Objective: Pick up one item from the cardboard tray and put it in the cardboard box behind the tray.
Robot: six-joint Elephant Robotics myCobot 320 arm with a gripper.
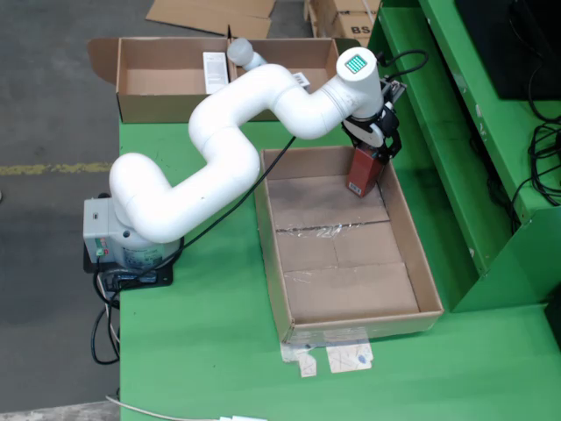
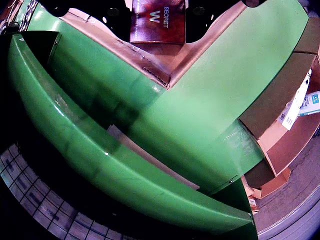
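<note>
Your claw [image 1: 368, 156] is clenched on the red packet [image 1: 362, 173], seemingly just lifted above the cardboard tray's [image 1: 273, 250] far corner; raise it clear of the tray wall before swinging toward the cardboard box [image 1: 140, 105] behind the tray

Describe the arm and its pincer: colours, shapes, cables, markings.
The arm is glossy white, built of thick rounded tube segments with bulbous elbows. Its base is a grey block on a black plate. A round cap near the wrist carries a green striped square. A black cable runs along it from base toward wrist, another loops off behind the wrist. The pincer is black and angular.
</note>
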